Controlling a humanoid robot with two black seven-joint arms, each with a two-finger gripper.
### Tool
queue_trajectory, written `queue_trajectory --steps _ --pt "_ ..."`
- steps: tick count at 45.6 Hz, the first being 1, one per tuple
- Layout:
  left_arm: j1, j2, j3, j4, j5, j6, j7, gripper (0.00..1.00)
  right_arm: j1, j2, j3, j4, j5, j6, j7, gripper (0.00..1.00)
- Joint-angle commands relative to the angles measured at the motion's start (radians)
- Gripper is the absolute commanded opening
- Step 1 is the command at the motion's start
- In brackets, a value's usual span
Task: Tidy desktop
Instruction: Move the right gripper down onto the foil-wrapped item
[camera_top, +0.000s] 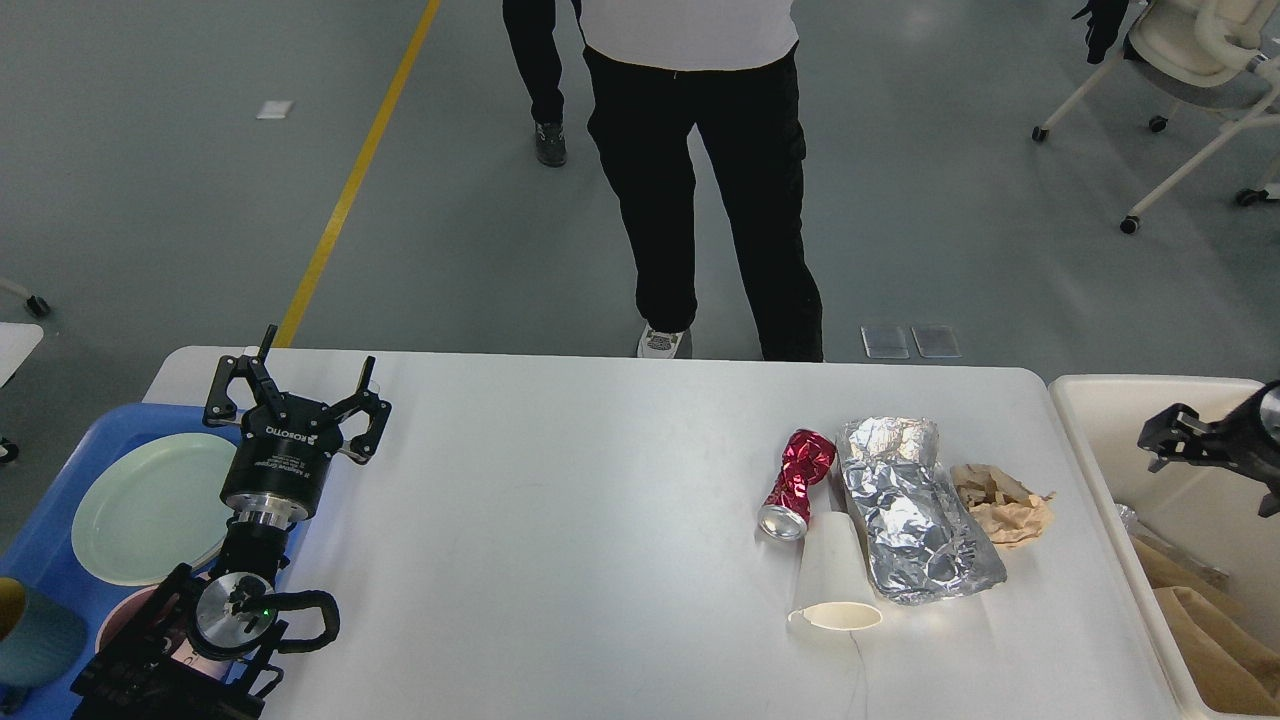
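1. On the desktop (560, 520), toward its right side, four bits of litter lie bunched together: a can (797, 483), a cup (836, 580), a foil wrap (912, 515) and a paper wad (1008, 505).
2. My left gripper (296, 391) hangs over the desktop's left edge, just beside the tray (45, 535) with its plate (150, 505); its fingers are spread and hold nothing.
3. My right gripper (1165, 437) is over the bin (1140, 400), dark and nearly end-on, so I cannot tell whether it is parted or closed. I see nothing in it.
4. The can is crushed at the waist and lies on its side, its silver end touching the cup. I judge it light and stiff, with slick metal skin. The pinched waist looks like the best place to grip, since my fingers would seat there and not slide.
5. The cup lies on its side, mouth toward me. It is probably very light and thin-walled; a hard squeeze would flatten it. I would take it across the body near the closed end, gently.
6. The foil is crinkled and likely soft. It should dent under my fingers, which helps the hold. I cannot tell whether anything is wrapped inside, so its weight is uncertain.
7. The wad touches the foil's right side. It seems limp and light; a pinch on its highest fold should do.
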Motion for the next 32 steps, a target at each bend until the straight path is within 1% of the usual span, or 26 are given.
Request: queue_trajectory --steps 1,5,9,12,20,26,29,32 --pt "0.000 0.000 0.000 0.000 0.000 0.000 0.000 0.96 0.189 0.056 -0.092 0.108 -0.001 0.169 0.000 1.00" --pt "0.000 0.000 0.001 0.000 0.000 0.000 0.000 0.96 0.348 0.091 -0.142 0.253 -0.001 0.221 -0.002 1.00" --pt "0.000 0.000 0.001 0.000 0.000 0.000 0.000 0.96 0.541 0.136 -0.208 0.443 0.006 0.221 -0.002 1.00" --pt "0.000 0.000 0.001 0.000 0.000 0.000 0.000 0.96 0.661 0.170 -0.224 0.569 0.011 0.223 -0.002 1.00" --pt "0.000 0.000 0.001 0.000 0.000 0.001 0.000 0.96 0.951 0.174 -0.233 0.833 0.014 0.250 -0.002 1.00" --pt "0.000 0.000 0.001 0.000 -0.002 0.001 0.000 0.96 1.117 0.177 -0.219 0.977 0.017 0.267 0.000 1.00" --pt "0.000 0.000 0.000 0.001 0.000 0.001 0.000 0.96 1.152 0.179 -0.190 1.017 0.029 0.266 0.003 1.00" --pt "0.000 0.000 0.001 0.001 0.000 0.001 0.000 0.96 1.160 0.180 -0.163 1.027 0.069 0.263 0.003 1.00"
